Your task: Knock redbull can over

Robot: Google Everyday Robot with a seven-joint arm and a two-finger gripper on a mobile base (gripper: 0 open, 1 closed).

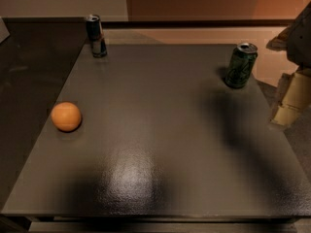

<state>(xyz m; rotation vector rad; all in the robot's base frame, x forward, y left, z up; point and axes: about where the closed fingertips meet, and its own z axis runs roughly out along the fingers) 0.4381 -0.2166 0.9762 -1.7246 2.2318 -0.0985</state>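
At the far left corner of the table (160,106), item one: redbull can (96,35), slim, dark blue and silver with a silver top, standing upright just inside the far edge, nothing touching it. Item two: green can (240,65), wider, silver top, upright near the far right corner, well apart from the redbull can across the width of the table. Item three: orange (66,116), round, resting by the left edge, nearer than the redbull can and well apart from it. Item four: the table itself, a flat grey top with a fine texture, a pale patch of glare towards its near edge and a soft dark shadow running from the green can towards the near right. Item five: my gripper (290,100), pale beige, at the right edge of the scene, beyond the table's right side, right of the green can and a little nearer, well apart from the redbull can; it is fully open. Item six: darker surface (34,67) adjoining the table on the left.
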